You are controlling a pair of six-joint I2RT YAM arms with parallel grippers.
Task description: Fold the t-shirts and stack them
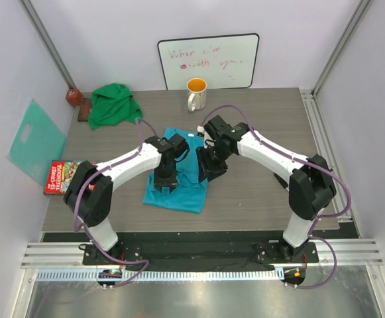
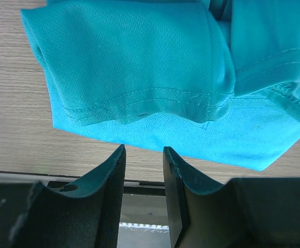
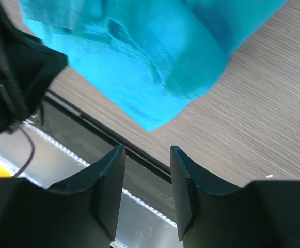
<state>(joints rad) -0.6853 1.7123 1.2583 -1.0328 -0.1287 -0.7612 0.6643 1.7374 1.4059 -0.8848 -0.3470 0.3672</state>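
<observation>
Both arms bent inward over middle of woodgrain bench point(image 1: 258, 199). Left gripper point(image 2: 143, 151) jaws slightly parted, pinching nothing. Right gripper point(image 3: 147, 150) same, bit wider. Turquoise t-shirt point(image 1: 179, 195) lies roughly folded mid-bench under them. Only the wrist views show mesh knit and stitched hems. Further back: mug point(image 1: 196, 95), green t-shirt point(image 1: 112, 106) crumpled in far-left corner.

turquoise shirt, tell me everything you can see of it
The turquoise shirt is soft, fine-mesh knit cloth with double-stitched hems. It lies partly folded in a rough rectangle, layers overlapping and slightly rumpled, on the wood-grain table near its middle, toward the front edge. The left gripper and right gripper hang over it, open and holding nothing; only the table seems to touch it.
</observation>
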